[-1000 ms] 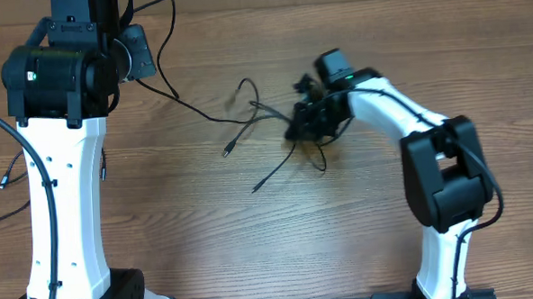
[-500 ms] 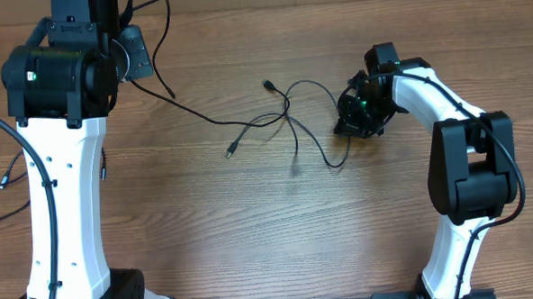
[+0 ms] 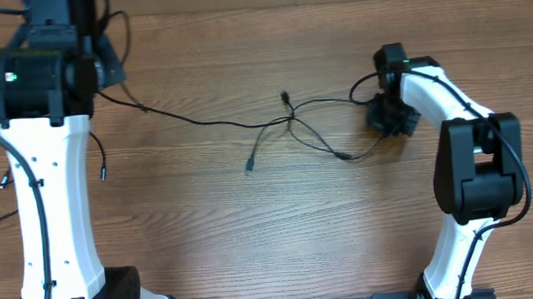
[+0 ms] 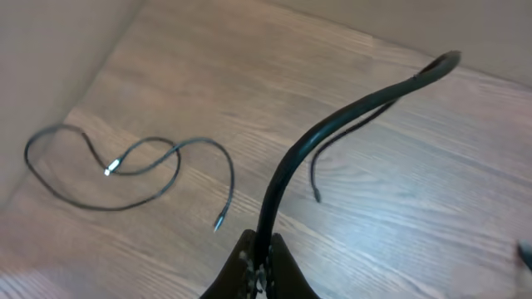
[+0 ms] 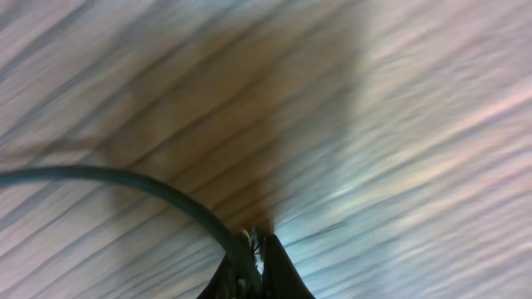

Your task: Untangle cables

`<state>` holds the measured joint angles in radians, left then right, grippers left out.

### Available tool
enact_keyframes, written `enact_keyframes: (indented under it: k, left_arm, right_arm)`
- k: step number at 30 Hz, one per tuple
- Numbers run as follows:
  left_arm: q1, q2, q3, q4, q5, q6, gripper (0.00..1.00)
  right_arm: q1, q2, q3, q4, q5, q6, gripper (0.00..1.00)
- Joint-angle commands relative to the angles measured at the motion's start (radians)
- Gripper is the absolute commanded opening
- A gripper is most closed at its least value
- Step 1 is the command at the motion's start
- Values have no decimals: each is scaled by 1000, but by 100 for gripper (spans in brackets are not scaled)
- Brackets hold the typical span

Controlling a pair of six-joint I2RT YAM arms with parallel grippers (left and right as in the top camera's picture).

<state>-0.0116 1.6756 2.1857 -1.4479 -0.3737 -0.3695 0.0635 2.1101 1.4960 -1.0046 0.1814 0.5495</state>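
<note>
1. Left gripper [image 4: 258, 264]: clenched on a black cable [image 4: 332, 124] that rises straight out from its fingertips and arcs away over the table [image 3: 207, 242].
2. Right gripper [image 5: 253, 249]: also clenched, pinching a strand [image 5: 125, 178] that curves off to its left. This view is blurred, so little else can be read from it.
3. The tangle [image 3: 290, 121] lies between the two grippers, nearer the right one and well apart from the left. The left-held cable runs in a long, nearly taut line to it.
4. Three plug ends hang free around the crossing. One [image 3: 285, 96] lies just beyond it, one [image 3: 249, 166] trails off on the left gripper's side, and one [image 3: 342, 155] lies on the right gripper's side.
5. A loose cord [image 4: 125, 170] lies looped on the table off to the left gripper's left, clear of the held cable.
6. Step in hand, as I judge it: pulling apart, with each arm hauling its strand outward to draw the crossing open.
7. Progress: the strands are spread thin but the crossing is not yet undone. I cannot tell whether it is a true knot or a simple overlap.
8. The next move calls for easing off if the crossing tightens. One strand would then be let go and taken again near a free plug end, to lift it out and over the other.
</note>
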Motion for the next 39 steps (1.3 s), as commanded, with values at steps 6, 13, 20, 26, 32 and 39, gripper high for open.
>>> enact_keyframes:
  k: [6,13,20,26,32,39]
  left_arm:
    - [128,-9,8,-5,428,11,4]
    - [126,33,-24,-66,446,12,4]
    - [114,123,-134,-71,617,171,4]
    - [115,212,-162,-82,652,280,4]
    - [125,300,-162,-82,503,228,4]
    - [152,380,-162,-98,470,211,42]
  right_arm:
    - [-108,-17,-4,-12,-24,3,4]
    - [-96,-17,-5,-1,-310,-158,4]
    - [-34,-17,-5,15,-521,-254,4]
    - [38,-17,-5,23,-520,-256,4]
    - [84,-17,-5,38,-520,-255,4]
    - [87,-17,-5,42,-519,-255,4]
